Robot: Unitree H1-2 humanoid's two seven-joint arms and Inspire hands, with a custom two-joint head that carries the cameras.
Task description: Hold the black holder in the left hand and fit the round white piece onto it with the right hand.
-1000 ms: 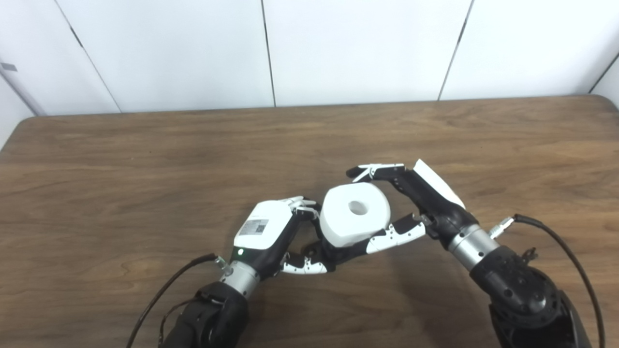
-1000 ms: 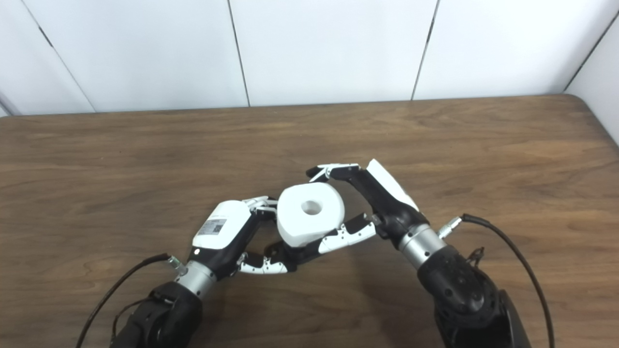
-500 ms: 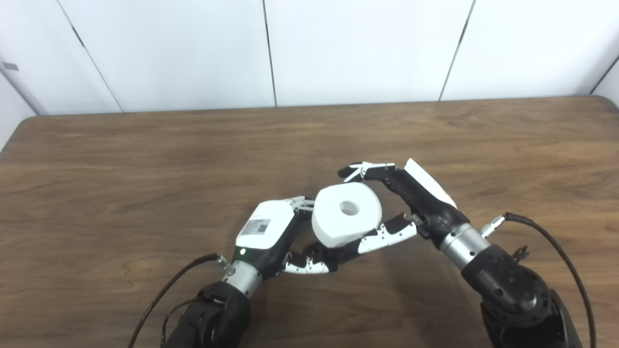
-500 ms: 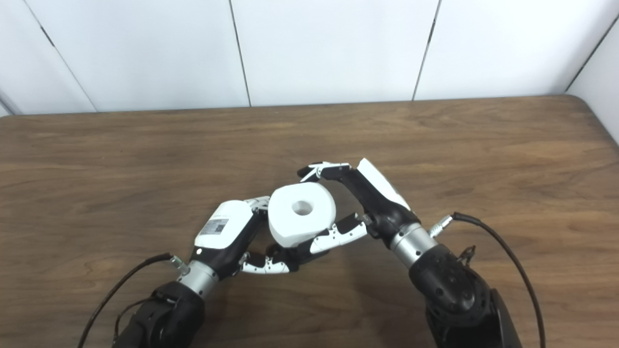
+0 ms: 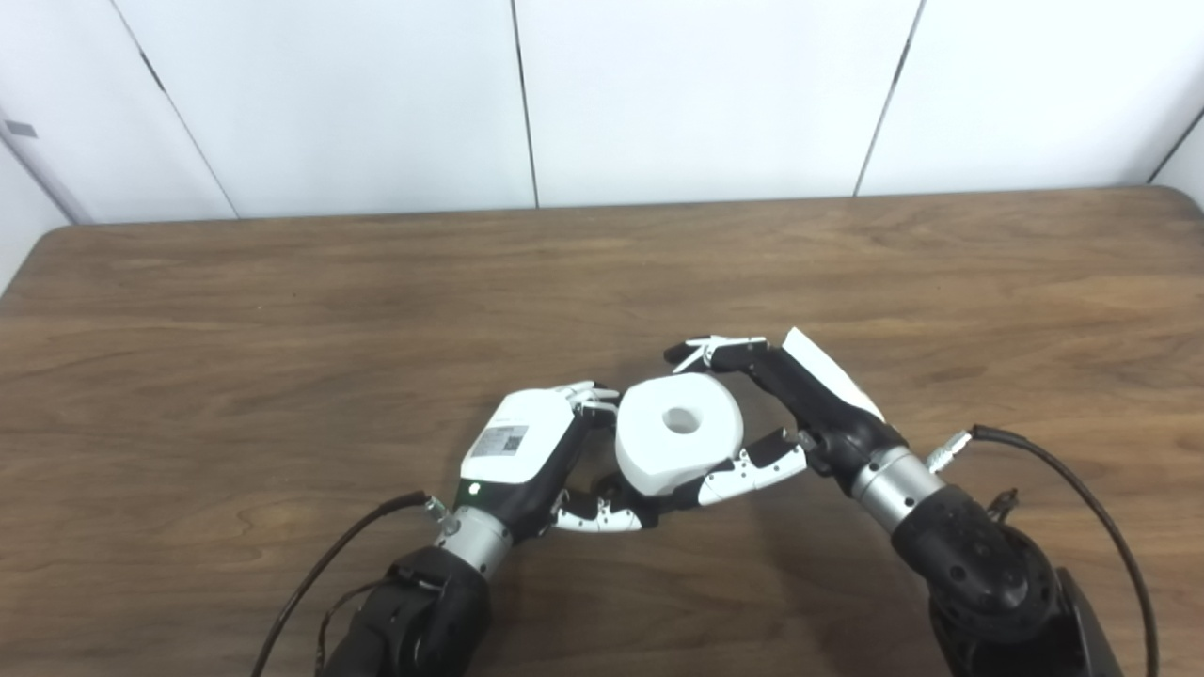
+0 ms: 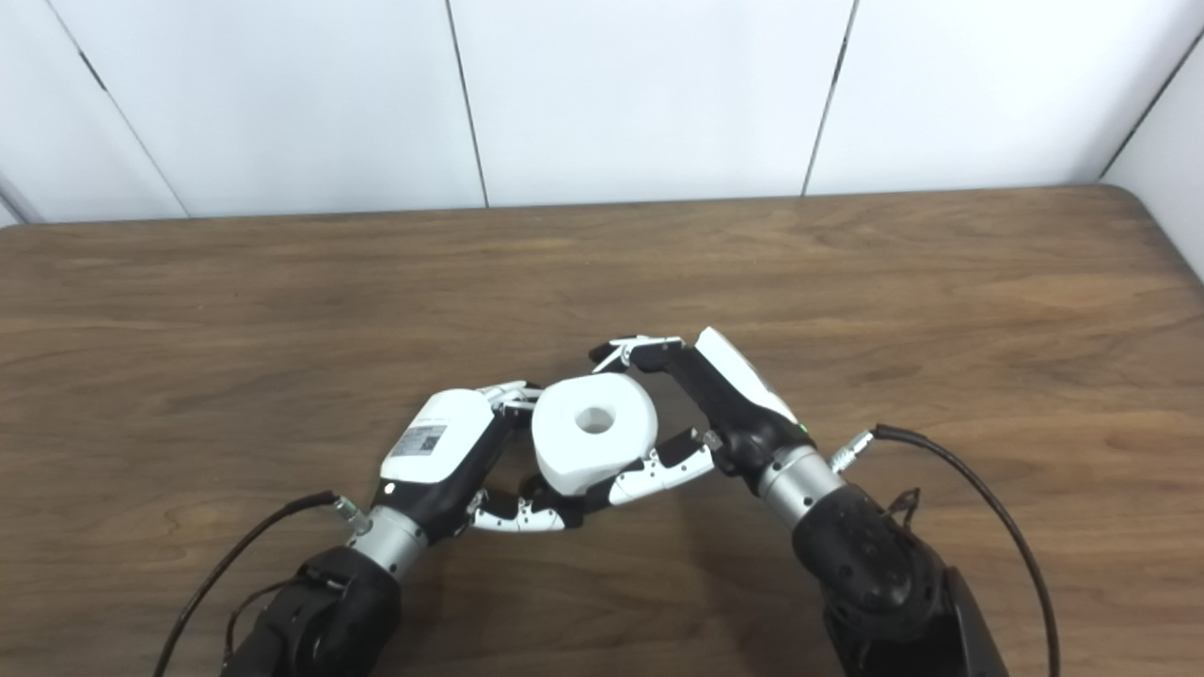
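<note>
Round white piece [image 5: 679, 432] pinched by right robot hand [image 5: 790, 404]; left robot hand [image 5: 541, 451] grips black holder [image 5: 616, 489].

Not much else around, honestly. There's a wooden table [image 5: 282, 310], brown with a pretty visible grain running sideways, and its far corners are rounded off. Right behind the table's far edge is a white panelled wall [image 5: 696, 94], split up by thin dark seams [image 5: 523, 103] that fan out a bit as they go up. At the table's far left corner the wall turns, and there's a small grey tab [image 5: 17, 130] stuck on it up there, above the table.
</note>
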